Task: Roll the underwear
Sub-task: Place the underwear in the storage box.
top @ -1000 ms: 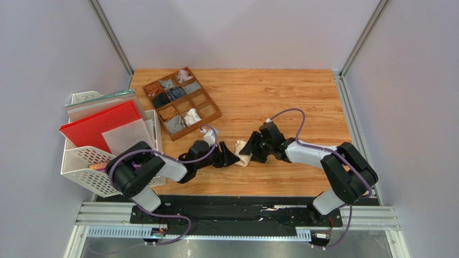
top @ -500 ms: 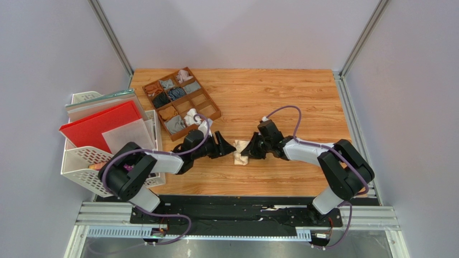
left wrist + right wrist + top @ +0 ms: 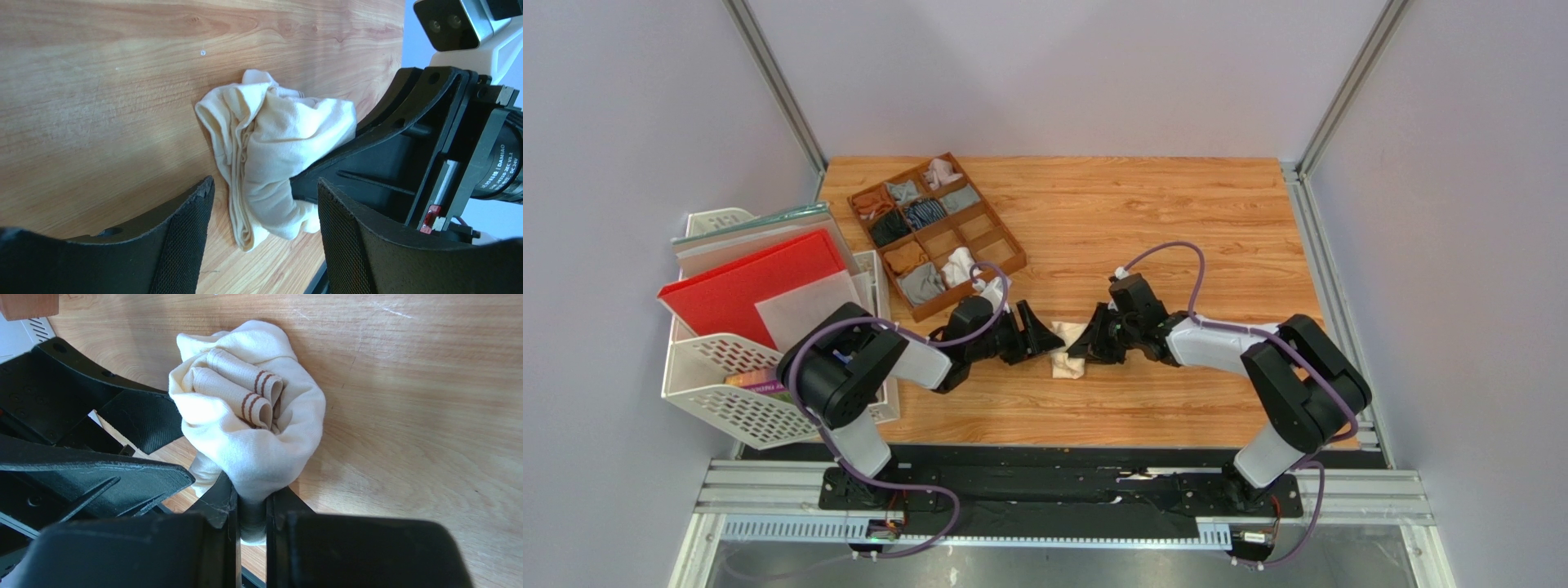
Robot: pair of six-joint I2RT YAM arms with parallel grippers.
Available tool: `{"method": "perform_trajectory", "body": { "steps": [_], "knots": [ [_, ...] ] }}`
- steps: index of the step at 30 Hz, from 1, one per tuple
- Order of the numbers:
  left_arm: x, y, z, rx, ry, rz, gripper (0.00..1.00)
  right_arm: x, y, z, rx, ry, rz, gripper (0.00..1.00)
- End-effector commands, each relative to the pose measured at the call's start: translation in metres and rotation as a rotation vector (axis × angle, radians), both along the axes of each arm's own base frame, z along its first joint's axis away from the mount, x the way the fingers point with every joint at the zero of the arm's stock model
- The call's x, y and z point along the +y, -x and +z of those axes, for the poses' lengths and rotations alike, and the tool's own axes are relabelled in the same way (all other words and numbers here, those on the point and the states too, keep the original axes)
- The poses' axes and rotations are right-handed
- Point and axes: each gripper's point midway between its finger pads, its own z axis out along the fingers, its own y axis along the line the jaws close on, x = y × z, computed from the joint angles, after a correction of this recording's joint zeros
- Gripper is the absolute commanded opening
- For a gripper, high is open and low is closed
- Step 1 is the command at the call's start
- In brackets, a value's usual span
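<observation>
At mid-desk, where two arms meet nose to nose, the jaws of the right arm [image 3: 1222, 343] are drawn narrow on a low fold of the cream underwear [image 3: 251, 416]. They pinch it between dark fingertips [image 3: 216, 508], so the soft bundle bulges out ahead of them. Opposite, the jaws of the left arm [image 3: 928, 361] stand wide, their ribbed pads [image 3: 184, 245] flanking the bundle's near end without clearly touching it. The garment sits as a loose, rounded lump on the wooden desk [image 3: 1161, 221]. Its striped waistband [image 3: 245, 386] is doubled over and tucked into the middle, and its outer folds are slack. Seen from above, the bundle lies directly between the two sets of jaws, just ahead of each. It looks slightly longer across the line that joins them, though its shape is too crumpled to be sure. The right arm alone has hold of it, and the left is just beside it on the other flank, so either could act on it without reaching. By the look of it, the roll is gathered but not yet tight or neat. Any tightening would likely turn on the open left jaws closing on the free side while the right holds its pinch. Well off to the far left, a compartmented wooden tray [image 3: 979, 284] holds other small rolled garments. A white rack [image 3: 707, 380] stands at the desk's left edge.
</observation>
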Motion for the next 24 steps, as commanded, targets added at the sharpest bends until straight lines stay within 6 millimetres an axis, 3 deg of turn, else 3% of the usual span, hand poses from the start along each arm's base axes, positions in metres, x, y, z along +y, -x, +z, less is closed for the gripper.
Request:
{"method": "perform_trajectory", "body": {
  "steps": [1,7,10,13,15,19,22,24],
  "knots": [
    [0.006,0.004,-0.03,0.084,-0.091,0.018,0.69,-0.014,0.025,-0.027,0.082,0.064,0.037,0.01],
    [-0.003,0.007,-0.041,0.093,-0.098,0.013,0.68,-0.009,0.025,-0.025,0.085,0.038,0.05,0.01],
    [-0.007,0.008,-0.045,0.097,-0.097,0.002,0.62,-0.006,0.025,-0.023,0.085,0.021,0.055,0.01],
    [-0.01,0.013,-0.051,0.105,-0.105,-0.006,0.49,-0.006,0.025,-0.022,0.084,0.017,0.055,0.01],
    [-0.012,0.018,-0.053,0.108,-0.108,-0.012,0.27,-0.005,0.024,-0.022,0.082,0.015,0.056,0.01],
    [-0.018,0.018,-0.049,0.078,-0.096,-0.025,0.02,-0.002,0.027,-0.022,0.097,-0.003,0.065,0.02],
    [-0.024,0.013,-0.033,0.027,-0.042,-0.023,0.0,0.001,0.026,-0.017,0.089,-0.02,0.083,0.06],
    [-0.024,0.006,-0.011,-0.03,-0.019,0.006,0.0,0.002,0.024,-0.009,0.068,-0.033,0.096,0.25]
  ]
}}
